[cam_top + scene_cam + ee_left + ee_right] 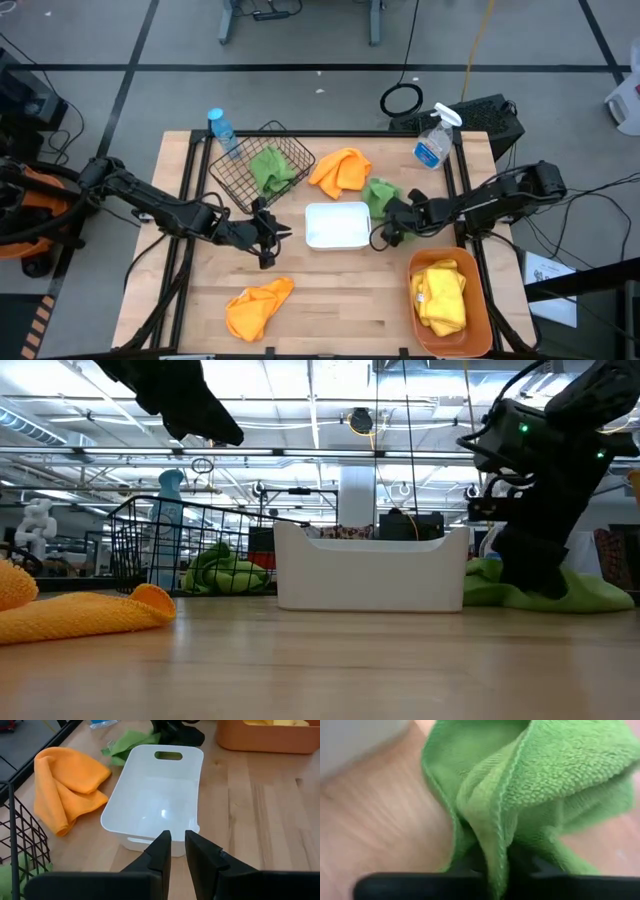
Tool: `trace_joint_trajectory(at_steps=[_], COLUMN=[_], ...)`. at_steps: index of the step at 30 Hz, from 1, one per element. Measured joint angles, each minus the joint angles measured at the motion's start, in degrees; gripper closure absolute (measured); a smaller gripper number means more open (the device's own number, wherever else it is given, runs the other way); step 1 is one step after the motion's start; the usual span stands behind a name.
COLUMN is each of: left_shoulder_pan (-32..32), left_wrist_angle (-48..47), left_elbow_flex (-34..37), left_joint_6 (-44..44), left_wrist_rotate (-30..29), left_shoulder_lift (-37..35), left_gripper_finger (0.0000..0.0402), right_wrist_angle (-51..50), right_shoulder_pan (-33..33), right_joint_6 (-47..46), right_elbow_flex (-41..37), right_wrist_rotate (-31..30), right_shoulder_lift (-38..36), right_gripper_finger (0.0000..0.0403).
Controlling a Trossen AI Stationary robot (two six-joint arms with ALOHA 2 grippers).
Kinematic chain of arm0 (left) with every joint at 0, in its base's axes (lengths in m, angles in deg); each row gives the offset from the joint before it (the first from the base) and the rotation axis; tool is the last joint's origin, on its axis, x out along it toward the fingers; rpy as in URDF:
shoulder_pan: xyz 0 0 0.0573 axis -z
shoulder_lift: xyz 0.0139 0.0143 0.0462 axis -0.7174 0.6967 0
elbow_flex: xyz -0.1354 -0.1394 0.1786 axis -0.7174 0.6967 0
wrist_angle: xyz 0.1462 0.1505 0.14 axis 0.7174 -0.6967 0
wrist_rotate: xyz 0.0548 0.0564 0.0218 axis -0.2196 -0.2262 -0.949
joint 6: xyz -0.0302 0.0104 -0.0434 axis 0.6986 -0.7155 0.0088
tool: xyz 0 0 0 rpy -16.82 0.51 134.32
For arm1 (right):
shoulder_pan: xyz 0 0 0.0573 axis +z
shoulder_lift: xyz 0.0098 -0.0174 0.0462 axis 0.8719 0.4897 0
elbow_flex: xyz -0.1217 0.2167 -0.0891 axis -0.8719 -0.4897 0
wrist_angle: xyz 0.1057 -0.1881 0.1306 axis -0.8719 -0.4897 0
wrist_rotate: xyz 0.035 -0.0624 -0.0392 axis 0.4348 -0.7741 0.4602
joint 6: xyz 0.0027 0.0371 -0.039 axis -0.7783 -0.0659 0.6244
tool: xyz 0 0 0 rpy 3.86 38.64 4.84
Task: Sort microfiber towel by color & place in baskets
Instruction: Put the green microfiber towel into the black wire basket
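Note:
A green microfiber towel (380, 194) lies on the table to the right of the white tray (337, 240), and my right gripper (388, 230) is down on its near part, shut on it (497, 870). My left gripper (268, 236) hovers left of the tray; its fingers (177, 849) are almost together with nothing between them. Another green towel (270, 168) lies in the black wire basket (240, 178). One orange towel (340, 170) lies behind the tray, another (258, 307) near the front edge. Yellow towels (440, 295) lie in the orange tub (480, 320). My right gripper pinches a raised fold of the green towel, with a hemmed edge (499, 840) running into it, between its two fingers. The fingers come from above, slanting down from the table's right side. The rest of the towel (590, 590) lies on the table.
A clear spray bottle (433, 140) stands at the far right and a blue-capped bottle (222, 130) at the far left beside the wire basket. Bare wood shows in the middle of the table's front part, between the near orange towel and the tub.

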Motion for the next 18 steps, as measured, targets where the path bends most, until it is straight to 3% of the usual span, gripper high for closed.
trace_joint_trajectory(at_steps=[9, 18], left_shoulder_pan=[-0.03, -1.87], left_wrist_angle=[1.89, 23.06], left_elbow_flex=[0.00, -0.09], left_joint_6=[-1.51, -11.96], left_wrist_rotate=[-0.72, -4.39], left_shoulder_lift=[0.17, 6.88], left_gripper_finger=[0.0338, 0.0337], right_wrist_angle=[-0.99, 0.38], right_shoulder_pan=[0.02, 1.58], right_joint_6=[2.48, 11.74], right_elbow_flex=[0.35, 7.11], right_wrist_rotate=[-6.28, -13.01], right_shoulder_lift=[-11.71, -22.33], right_gripper_finger=[0.0397, 0.0397])
